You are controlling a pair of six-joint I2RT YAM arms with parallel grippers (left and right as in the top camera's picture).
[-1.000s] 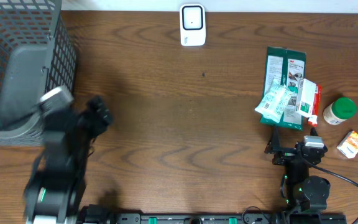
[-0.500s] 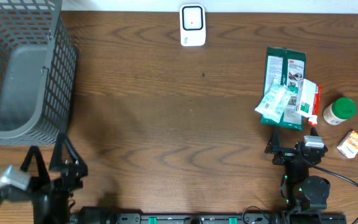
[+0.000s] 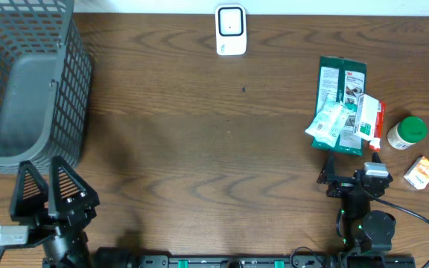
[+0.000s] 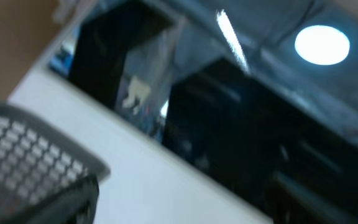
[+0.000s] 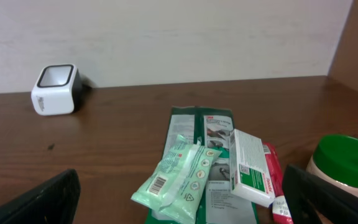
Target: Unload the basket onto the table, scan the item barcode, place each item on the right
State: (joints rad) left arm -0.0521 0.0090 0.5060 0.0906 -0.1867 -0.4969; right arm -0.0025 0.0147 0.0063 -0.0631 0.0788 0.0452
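The items lie in a pile at the right: a light green wipes packet point(image 3: 332, 123) point(image 5: 179, 177) with its barcode facing up, on a dark green packet point(image 3: 341, 82) point(image 5: 213, 124), beside a white box point(image 3: 368, 117) point(image 5: 250, 167). The white scanner point(image 3: 230, 30) point(image 5: 56, 89) stands at the table's far edge. My right gripper point(image 3: 352, 175) point(image 5: 182, 202) is open just in front of the pile, holding nothing. My left gripper point(image 3: 48, 190) is open and empty at the front left, its fingers pointing at the basket. The left wrist view is blurred.
A grey mesh basket point(image 3: 28, 74) point(image 4: 30, 155) fills the far left corner. A green-lidded jar point(image 3: 407, 132) point(image 5: 347, 165) and a small orange box point(image 3: 421, 173) sit right of the pile.
My left arm has swung back from beside the basket to the front left edge, with its open fingers turned up toward the basket. The right arm and the items have not moved.
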